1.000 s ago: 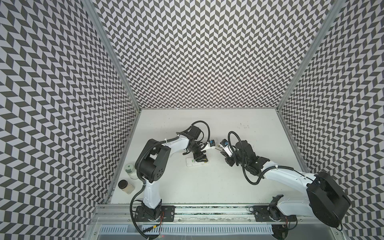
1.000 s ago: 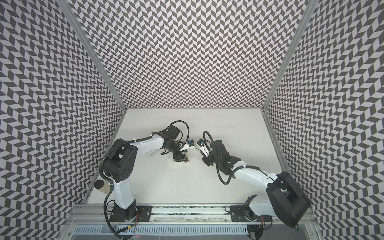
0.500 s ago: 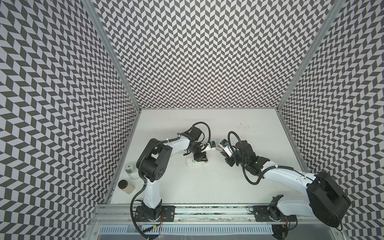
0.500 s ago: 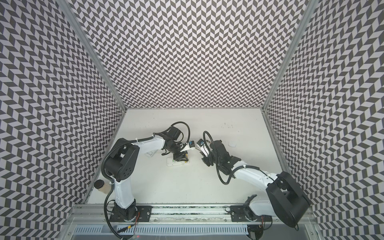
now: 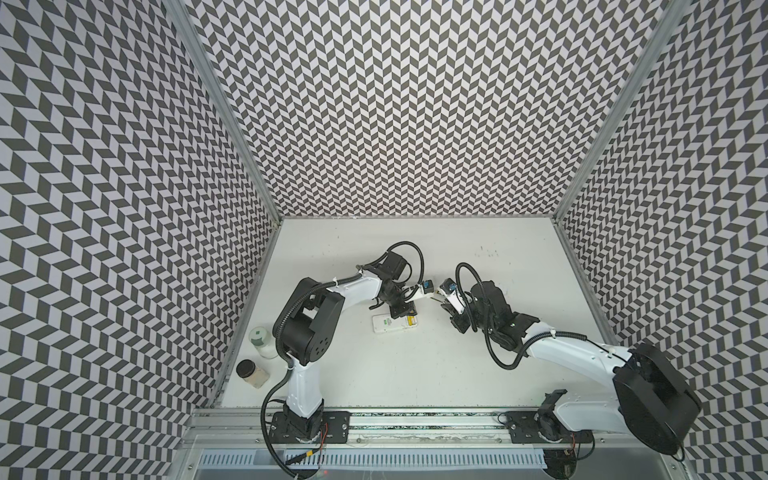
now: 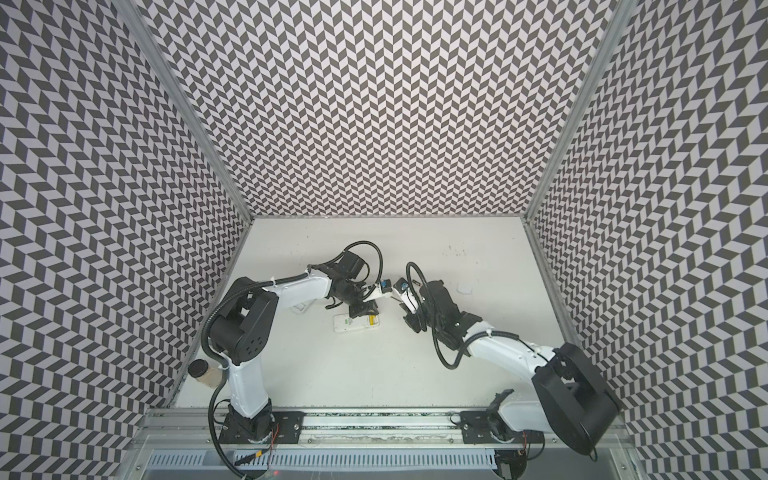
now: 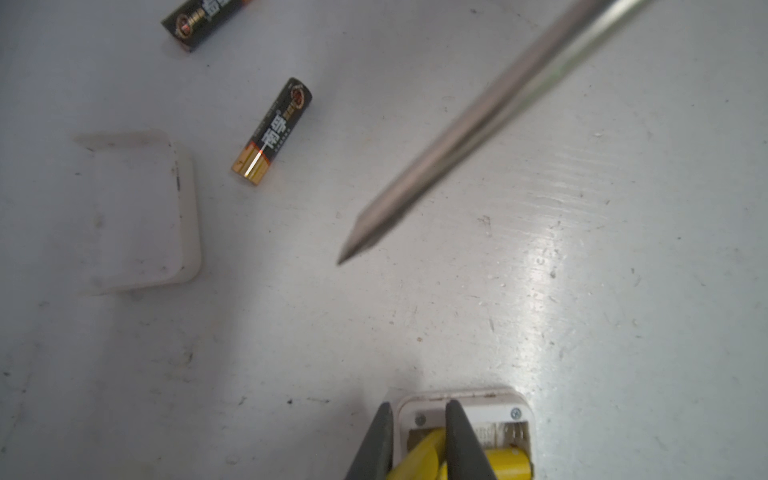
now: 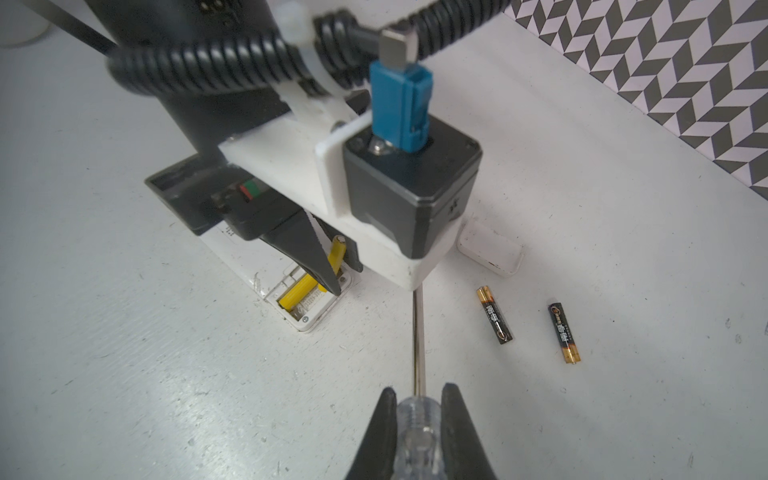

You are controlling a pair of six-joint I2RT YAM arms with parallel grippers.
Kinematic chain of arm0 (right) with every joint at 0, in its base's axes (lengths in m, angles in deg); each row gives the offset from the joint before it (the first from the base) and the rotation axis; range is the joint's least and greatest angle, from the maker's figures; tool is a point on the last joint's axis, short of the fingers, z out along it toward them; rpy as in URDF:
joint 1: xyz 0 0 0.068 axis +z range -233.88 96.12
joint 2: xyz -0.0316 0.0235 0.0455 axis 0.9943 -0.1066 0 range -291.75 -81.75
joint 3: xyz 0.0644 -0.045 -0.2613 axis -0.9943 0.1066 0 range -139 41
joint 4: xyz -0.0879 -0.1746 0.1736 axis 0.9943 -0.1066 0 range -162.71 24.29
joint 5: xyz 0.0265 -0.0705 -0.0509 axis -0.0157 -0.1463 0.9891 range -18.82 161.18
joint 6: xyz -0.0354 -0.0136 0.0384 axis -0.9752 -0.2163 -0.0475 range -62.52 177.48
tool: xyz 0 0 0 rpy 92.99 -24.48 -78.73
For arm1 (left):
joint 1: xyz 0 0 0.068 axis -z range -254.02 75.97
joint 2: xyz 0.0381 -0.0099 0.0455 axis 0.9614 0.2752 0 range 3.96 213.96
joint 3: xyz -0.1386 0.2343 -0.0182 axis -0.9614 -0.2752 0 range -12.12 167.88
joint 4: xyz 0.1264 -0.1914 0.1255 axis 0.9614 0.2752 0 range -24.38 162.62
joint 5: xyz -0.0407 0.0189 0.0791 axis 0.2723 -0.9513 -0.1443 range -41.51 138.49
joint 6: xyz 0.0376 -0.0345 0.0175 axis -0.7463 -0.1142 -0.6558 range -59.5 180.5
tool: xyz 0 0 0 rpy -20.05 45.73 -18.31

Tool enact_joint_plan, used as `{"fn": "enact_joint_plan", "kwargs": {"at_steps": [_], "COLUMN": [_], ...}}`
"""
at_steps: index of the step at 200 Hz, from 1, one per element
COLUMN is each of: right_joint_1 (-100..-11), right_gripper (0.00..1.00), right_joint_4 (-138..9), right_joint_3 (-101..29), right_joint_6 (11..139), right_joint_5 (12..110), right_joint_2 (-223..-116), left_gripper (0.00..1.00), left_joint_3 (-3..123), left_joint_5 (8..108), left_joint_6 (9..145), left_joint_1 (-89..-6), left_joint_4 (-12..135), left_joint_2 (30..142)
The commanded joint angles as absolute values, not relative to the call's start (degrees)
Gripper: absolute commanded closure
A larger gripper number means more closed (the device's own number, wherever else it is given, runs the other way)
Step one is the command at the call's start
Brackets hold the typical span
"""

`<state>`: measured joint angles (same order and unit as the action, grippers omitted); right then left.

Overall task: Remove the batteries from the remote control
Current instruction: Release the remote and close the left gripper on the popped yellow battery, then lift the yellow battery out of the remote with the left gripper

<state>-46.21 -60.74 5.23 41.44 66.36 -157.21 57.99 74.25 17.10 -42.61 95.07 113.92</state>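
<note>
Table (image 5: pixel 415 374): white and scuffed. I have both arms meeting near its middle.

Remote (image 5: pixel 388 336): white, lying flat with its back up and its bay open, directly under the left claw (image 7: pixel 417 417).

Screwdriver (image 8: pixel 419 340): the right claw (image 8: pixel 419 397) is clamped tight on its clear handle. The shaft runs straight out ahead of that claw, and its tip hangs free ahead of the left claw's tips.

Cover (image 7: pixel 141 212): white, on the table ahead of the left claw and off to one side.

Yellow battery (image 8: pixel 337 253): the left claw's jaws are drawn in narrow around it, one finger on each side. It is tilted, with one end raised out of the bay.

Second yellow battery (image 8: pixel 297 293): flat in the bay, just beside the left claw's fingers.

Black battery (image 8: pixel 493 316) and second black battery (image 8: pixel 564 332): loose on the table beyond the left claw, near the cover and apart from each other.
</note>
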Motion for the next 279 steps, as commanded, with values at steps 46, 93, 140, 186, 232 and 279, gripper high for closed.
{"fn": "enact_joint_plan", "kwargs": {"at_steps": [46,93,140,186,232,279], "right_joint_1": [-46.5,-47.4,-49.1,-49.2,-49.2,-49.2], "right_gripper": [1.0,1.0,1.0,1.0,1.0,1.0], "right_joint_4": [-59.0,-59.2,-59.7,-59.9,-59.5,-60.1], "right_joint_3": [4.4,5.0,8.0,8.6,8.8,8.2], "right_joint_6": [41.9,42.4,45.4,45.5,45.7,46.1], "right_joint_5": [68.5,72.8,76.0,78.1,76.6,74.4], "right_joint_2": [-156.3,-152.4,-145.9,-144.1,-145.3,-147.4], "left_gripper": [0.98,0.97,0.93,0.91,0.88,0.82], "left_joint_3": [62.8,69.0,68.9,63.5,62.4,61.3], "left_joint_5": [74.4,79.7,88.4,90.9,87.5,83.4], "left_joint_6": [20.9,30.0,53.1,66.2,67.2,68.1], "left_joint_1": [-43.1,-43.5,-42.9,-41.9,-41.7,-41.9], "left_joint_4": [98.7,96.3,82.5,74.1,72.3,70.6], "left_joint_2": [112.0,112.1,116.7,120.7,122.5,123.2]}}
